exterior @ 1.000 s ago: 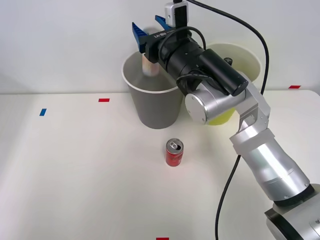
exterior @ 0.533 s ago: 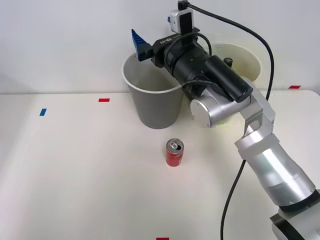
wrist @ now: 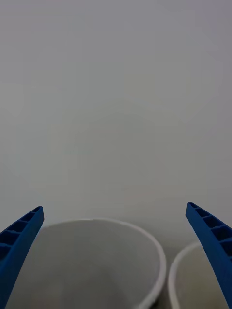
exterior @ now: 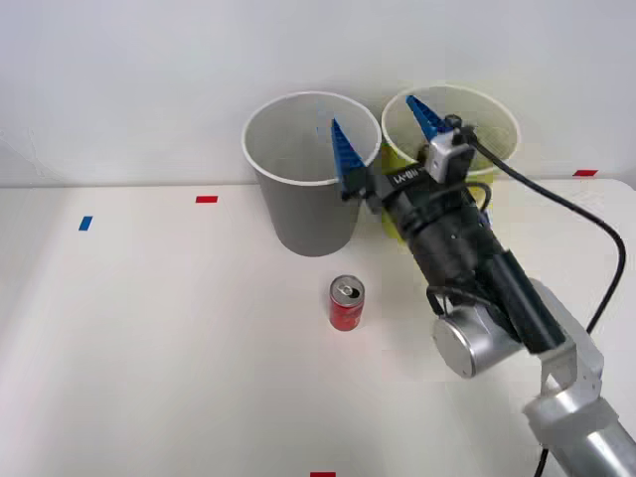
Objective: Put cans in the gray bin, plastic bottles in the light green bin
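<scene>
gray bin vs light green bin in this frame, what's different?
Colour: the gray bin is gray outside, the light green bin is lime. Position: the gray bin stands to the robot's left of the light green bin. Occlusion: in the front view the gray bin's front is mostly unobstructed, while the open right gripper and arm cover much of the light green bin. Both are upright, round, tapered, white-rimmed and look alike in size.
</scene>
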Action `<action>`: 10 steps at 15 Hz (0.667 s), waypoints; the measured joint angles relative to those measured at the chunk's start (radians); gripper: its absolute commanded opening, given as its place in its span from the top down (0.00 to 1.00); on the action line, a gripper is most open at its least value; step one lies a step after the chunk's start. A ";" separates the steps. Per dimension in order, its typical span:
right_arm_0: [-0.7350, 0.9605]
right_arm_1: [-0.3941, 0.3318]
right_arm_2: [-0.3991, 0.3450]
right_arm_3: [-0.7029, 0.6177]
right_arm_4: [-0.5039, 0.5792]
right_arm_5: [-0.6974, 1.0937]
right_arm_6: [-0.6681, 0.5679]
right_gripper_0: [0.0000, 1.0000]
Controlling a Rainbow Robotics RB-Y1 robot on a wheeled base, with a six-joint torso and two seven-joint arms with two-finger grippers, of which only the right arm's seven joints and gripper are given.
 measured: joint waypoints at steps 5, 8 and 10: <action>0.249 -0.064 0.005 -0.027 0.004 -0.207 0.002 0.00; 0.427 -0.121 0.000 -0.143 0.003 -0.218 0.002 0.00; 0.548 -0.158 -0.004 -0.219 0.003 -0.219 0.005 0.00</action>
